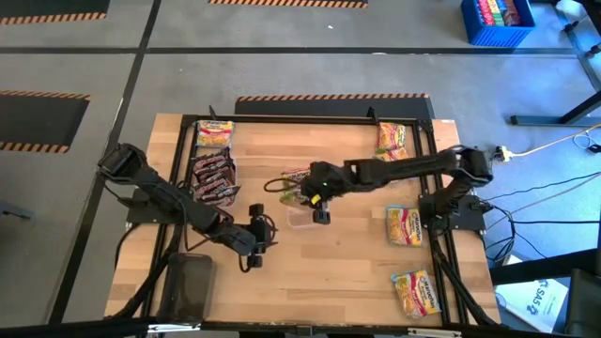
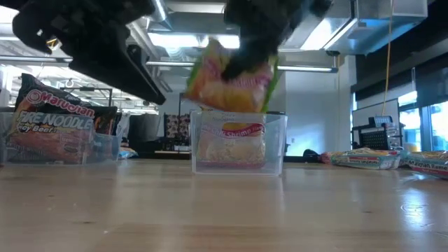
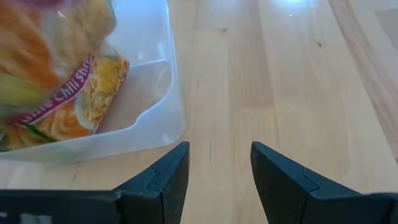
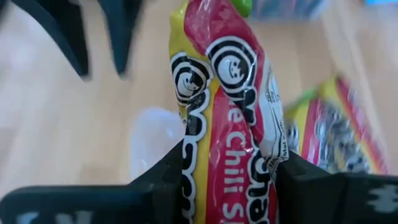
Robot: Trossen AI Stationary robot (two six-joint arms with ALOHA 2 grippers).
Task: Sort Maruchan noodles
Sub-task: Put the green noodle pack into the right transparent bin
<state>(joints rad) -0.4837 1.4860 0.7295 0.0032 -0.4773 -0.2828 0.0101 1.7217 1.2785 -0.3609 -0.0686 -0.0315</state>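
Observation:
My right gripper is shut on a yellow and red Maruchan noodle packet over a small clear tray at the table's middle. Another yellow packet lies inside that tray. My left gripper stands open on the tray's near left side, with only bare wood between its fingers. Its dark fingers show beyond the held packet in the right wrist view. Dark maroon packets stand in trays at the far left, with a yellow packet behind them. My right gripper pinches the packet between its two fingers, one on each flat face. The packet is bowed lengthwise in the hold and sticks out past the fingertips. The fingers slant down from the table's right side. The packet hangs tilted just over the tray's open top.
Four more yellow packets lie loose on the right half of the table, two at the far right, one at the middle right and one near the front edge. A black frame runs around the table. Bare wood lies at the front middle.

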